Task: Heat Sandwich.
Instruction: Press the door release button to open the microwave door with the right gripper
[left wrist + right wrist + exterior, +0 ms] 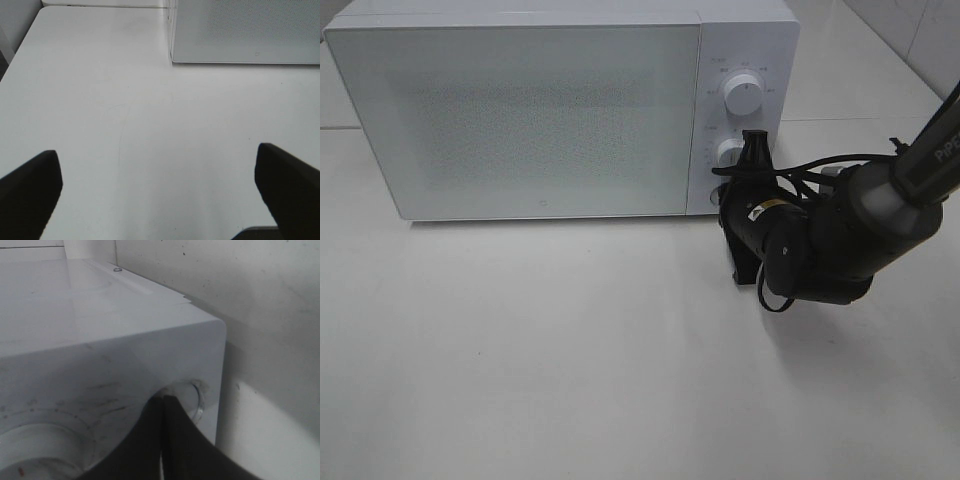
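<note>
sandwich: unseen; microwave (pixel 520 110) door shut, so likely inside.
step: right gripper (pixel 755 142), fingers pinched together, at lower knob (pixel 725 151), centre right.
next: i must twist it without slipping.
left gripper (pixel 160 186): spread wide, empty.

White table (pixel 570 350), matte, viewed from my high camera. White microwave (pixel 520 110) stands directly on it, door shut. I note faint curved scratch (pixel 120 131) on tabletop before microwave, off its corner.

The white box-shaped microwave (pixel 750 30) has a door (pixel 520 110) finely speckled grey and white round dials (pixel 741 96). The table (pixel 570 350) is off-white; the right pincer (pixel 754 148) and left pincer (pixel 159 187) are black.
</note>
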Motion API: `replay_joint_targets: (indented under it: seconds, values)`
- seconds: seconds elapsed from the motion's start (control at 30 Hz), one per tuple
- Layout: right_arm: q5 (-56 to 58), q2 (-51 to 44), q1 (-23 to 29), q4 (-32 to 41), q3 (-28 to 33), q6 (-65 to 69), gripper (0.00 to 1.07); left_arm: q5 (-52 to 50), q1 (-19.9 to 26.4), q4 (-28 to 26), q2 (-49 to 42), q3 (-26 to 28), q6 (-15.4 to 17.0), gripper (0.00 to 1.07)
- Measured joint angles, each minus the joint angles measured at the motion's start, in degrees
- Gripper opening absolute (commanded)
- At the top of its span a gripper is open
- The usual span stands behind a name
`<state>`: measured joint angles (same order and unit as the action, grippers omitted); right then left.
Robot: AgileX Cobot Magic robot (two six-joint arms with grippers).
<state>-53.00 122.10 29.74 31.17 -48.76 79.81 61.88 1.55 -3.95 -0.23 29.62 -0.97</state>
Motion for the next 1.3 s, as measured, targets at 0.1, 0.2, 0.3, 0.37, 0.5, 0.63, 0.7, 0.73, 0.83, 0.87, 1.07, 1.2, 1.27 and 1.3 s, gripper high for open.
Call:
replay_joint_targets:
  seconds: [0.1,0.2,0.3,0.37,0.5,0.63,0.7,0.73,0.83,0.87,1.07,1.2,1.27,1.3]
  values:
    - [-0.1,0.5,0.1,0.3,-0.5,0.0,0.0,0.0,0.0,0.0,0.0,0.0,0.0,1.0]
    - [0.0,0.6,0.2,0.7,-1.2,0.0,0.0,0.0,0.0,0.0,0.0,0.0,0.0,1.0]
    - [0.9,1.0,-0.1,1.5,-2.2,-0.1,0.0,0.0,0.0,0.0,0.0,0.0,0.0,1.0]
    - [0.9,1.8,-0.3,1.7,-3.1,-0.2,0.0,0.0,0.0,0.0,0.0,0.0,0.0,1.0]
    - [1.8,2.4,-0.5,1.9,-4.1,-0.6,0.0,0.0,0.0,0.0,0.0,0.0,0.0,1.0]
    - [3.0,2.6,-0.5,2.3,-4.9,-1.9,0.0,0.0,0.0,0.0,0.0,0.0,0.0,1.0]
    - [3.2,2.6,-0.5,2.3,-4.9,-2.2,0.0,0.0,0.0,0.0,0.0,0.0,0.0,1.0]
    - [3.4,2.6,-0.5,2.3,-4.9,-2.6,0.0,0.0,0.0,0.0,0.0,0.0,0.0,1.0]
    - [3.5,2.6,-0.5,2.4,-4.9,-2.6,0.0,0.0,0.0,0.0,0.0,0.0,0.0,1.0]
    - [3.6,2.6,-0.5,2.4,-4.9,-2.8,0.0,0.0,0.0,0.0,0.0,0.0,0.0,1.0]
    - [3.8,2.6,-0.5,2.5,-5.0,-3.0,0.0,0.0,0.0,0.0,0.0,0.0,0.0,1.0]
    - [3.8,2.6,-0.5,2.6,-5.0,-3.0,0.0,0.0,0.0,0.0,0.0,0.0,0.0,1.0]
    - [3.8,2.6,-0.5,2.6,-5.0,-3.0,0.0,0.0,0.0,0.0,0.0,0.0,0.0,1.0]
    - [3.8,2.6,-0.5,2.6,-5.0,-3.0,0.0,0.0,0.0,0.0,0.0,0.0,0.0,1.0]
